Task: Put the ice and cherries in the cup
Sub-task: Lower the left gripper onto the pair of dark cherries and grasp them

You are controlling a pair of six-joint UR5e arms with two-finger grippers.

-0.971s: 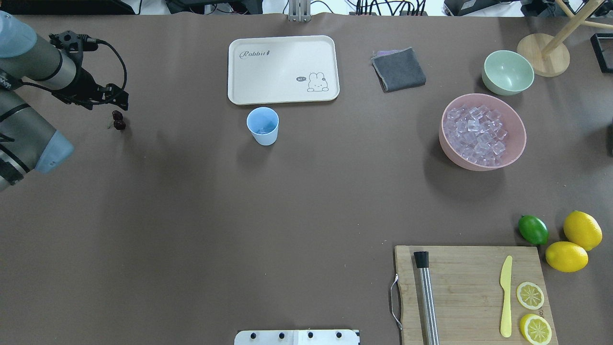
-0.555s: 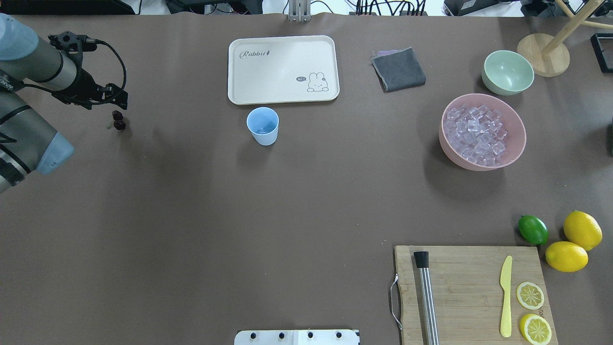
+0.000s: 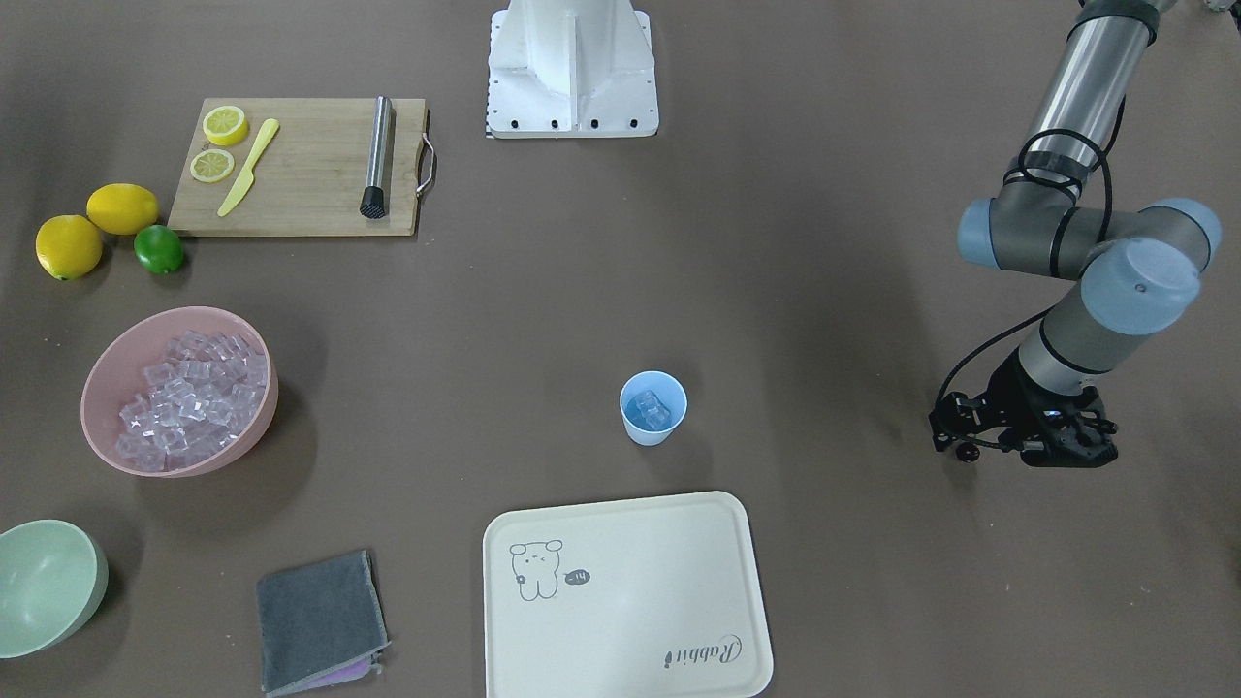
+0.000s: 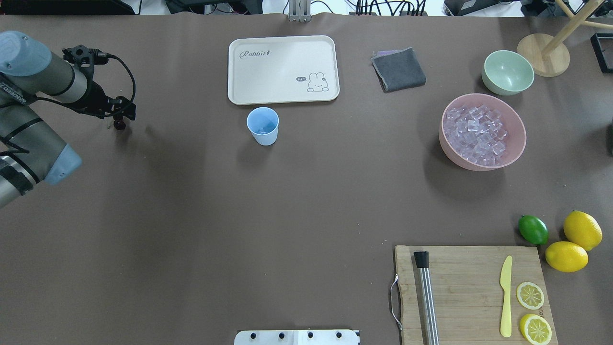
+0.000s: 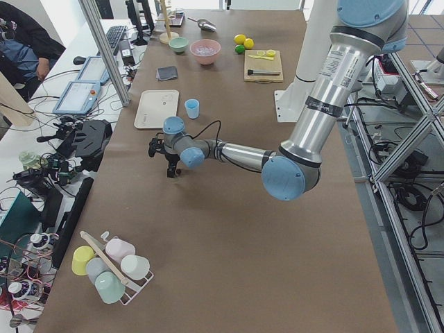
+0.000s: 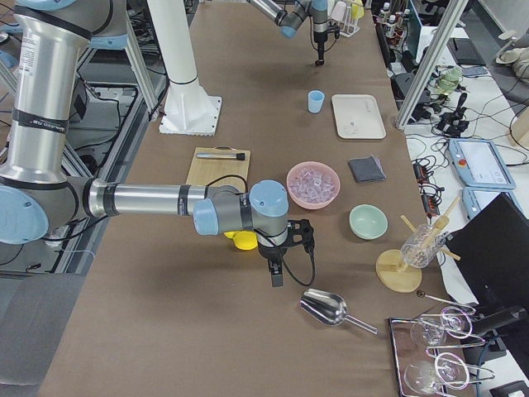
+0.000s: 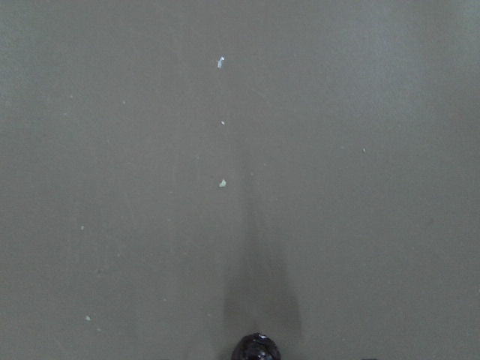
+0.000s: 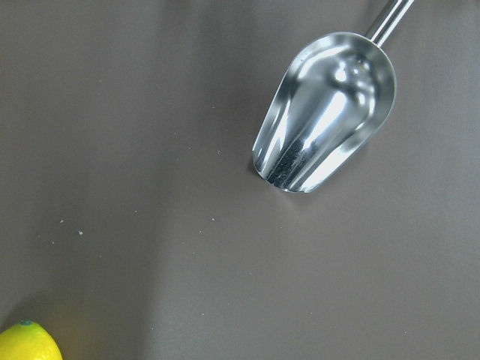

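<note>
Currently L claw (image 4: 122, 116) at cherries (image 4: 119, 125), grip unclear; R claw (image 6: 276, 279) state unclear too; cup (image 4: 262, 125) well apart.

Two lemons (image 4: 582, 230), two bowls (image 4: 507, 72), one blue cup (image 4: 262, 136)

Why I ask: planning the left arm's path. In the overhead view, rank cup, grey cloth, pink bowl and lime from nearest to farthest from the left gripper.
From the left gripper, at the far left:
1. cup, left of centre
2. grey cloth, upper right of centre
3. pink bowl, right side
4. lime, lower right
</note>
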